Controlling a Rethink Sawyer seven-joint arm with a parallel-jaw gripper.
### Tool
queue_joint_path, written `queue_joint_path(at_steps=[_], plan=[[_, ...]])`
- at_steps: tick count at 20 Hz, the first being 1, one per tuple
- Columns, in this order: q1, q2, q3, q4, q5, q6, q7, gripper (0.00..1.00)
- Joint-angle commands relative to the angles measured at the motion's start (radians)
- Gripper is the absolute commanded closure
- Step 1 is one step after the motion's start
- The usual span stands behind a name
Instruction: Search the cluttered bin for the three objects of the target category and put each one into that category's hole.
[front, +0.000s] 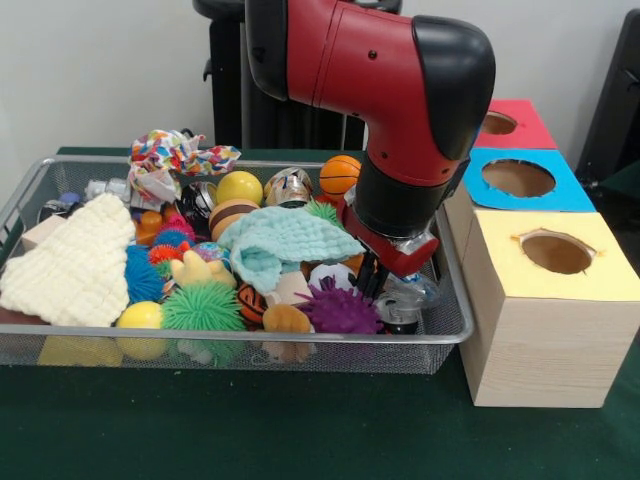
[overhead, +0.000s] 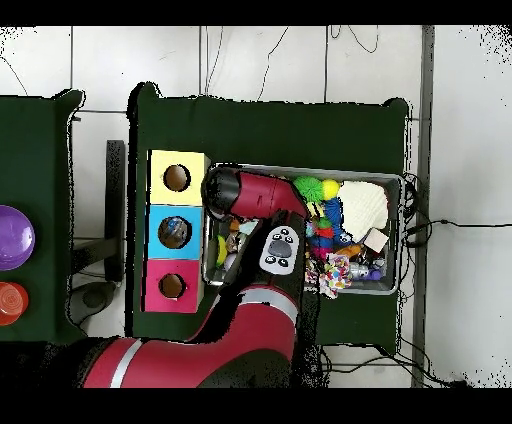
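bin (front: 40, 185) left of three boxes (front: 545, 330) | claw (front: 375, 285) in bin's box-side end

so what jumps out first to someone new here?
The red arm, reaching down into the wire bin's box-side end, its end effector down among the toys. Then the bin's clutter, a cream knitted cloth at the opposite end, and the three boxes beside it, the yellow-topped nearest the front camera.

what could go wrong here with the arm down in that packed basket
The gripper is down among packed toys in the wire basket, right beside the purple spiky ball and a crushed clear bottle; closing might catch the wrong item or more than one. The teal cloth is draped over things next to it and could snag and drag out on a lift. The blue-surround hole is the widest of the three, but an awkwardly held bottle may jam at its edge.
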Motion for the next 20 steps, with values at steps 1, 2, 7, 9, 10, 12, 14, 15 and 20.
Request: queue_joint_path(at_steps=[1,2,7,9,10,12,14,15,20], plan=[[-0.013,0.035,0.076,0.008,0.053,0.064,0.163,1.00],[-0.013,0.031,0.072,0.006,0.050,0.074,0.159,1.00],[-0.002,0.023,0.047,-0.019,0.031,0.144,0.150,1.00],[-0.002,0.019,0.038,-0.026,0.022,0.171,0.144,1.00],[-0.004,0.022,0.034,-0.038,0.019,0.186,0.141,1.00],[-0.008,0.022,0.028,-0.053,0.012,0.210,0.133,1.00],[-0.004,0.016,0.020,-0.056,0.007,0.231,0.134,1.00],[-0.002,0.013,0.016,-0.057,0.005,0.240,0.135,0.00],[-0.002,0.010,-0.001,-0.079,-0.008,0.273,0.126,0.00]])
